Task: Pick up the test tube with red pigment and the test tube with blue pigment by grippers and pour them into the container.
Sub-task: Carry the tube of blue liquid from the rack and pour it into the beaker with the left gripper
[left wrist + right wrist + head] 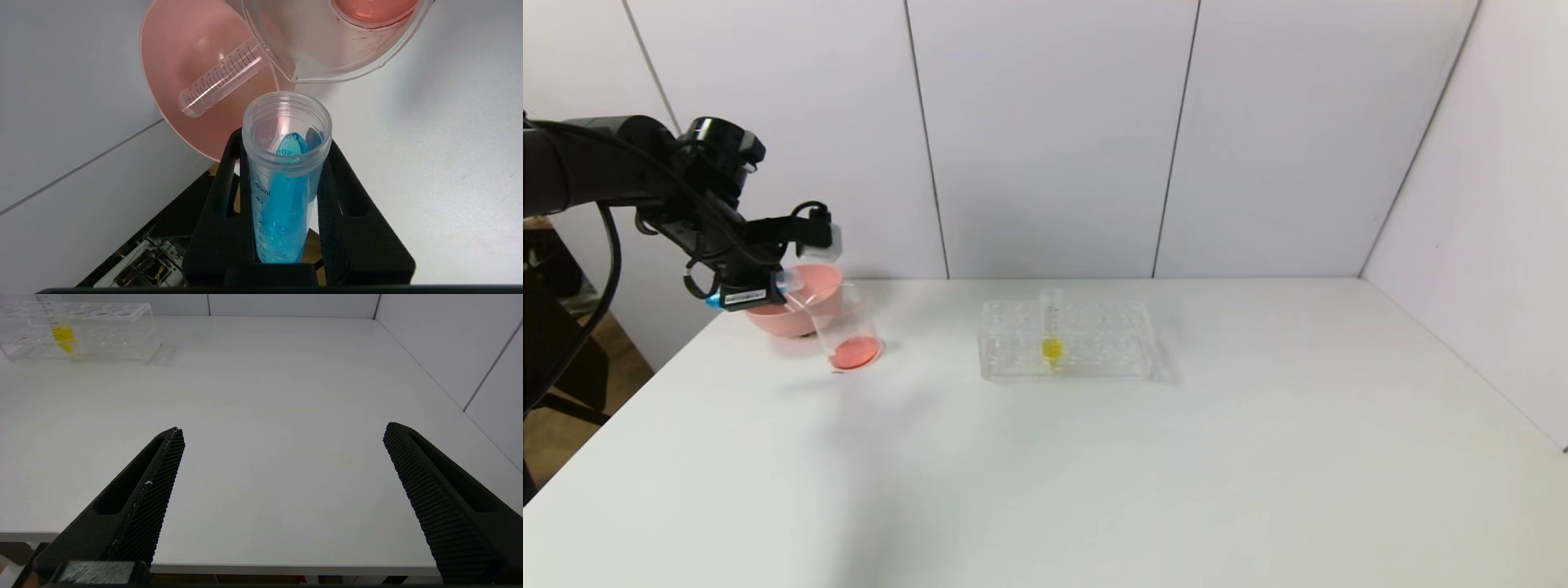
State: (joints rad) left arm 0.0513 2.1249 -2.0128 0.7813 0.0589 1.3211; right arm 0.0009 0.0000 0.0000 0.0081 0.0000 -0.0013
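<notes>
My left gripper (772,287) hangs at the table's far left, shut on the test tube with blue pigment (282,204), which lies tilted between the fingers. The tube's open mouth (788,281) points at the rim of the container (849,327), a small clear beaker with red liquid (855,353) in its bottom. In the left wrist view the blue liquid reaches close to the tube's mouth, and the container (327,45) stands just beyond it. The test tube with red pigment is out of view. My right gripper (284,435) is open over the table's front edge and holds nothing.
A pink bowl (796,298) stands behind the beaker, and an empty clear tube (220,77) lies in it. A clear tube rack (1066,339) at the table's middle back holds a yellow-liquid tube (1051,327). White walls close the back and right.
</notes>
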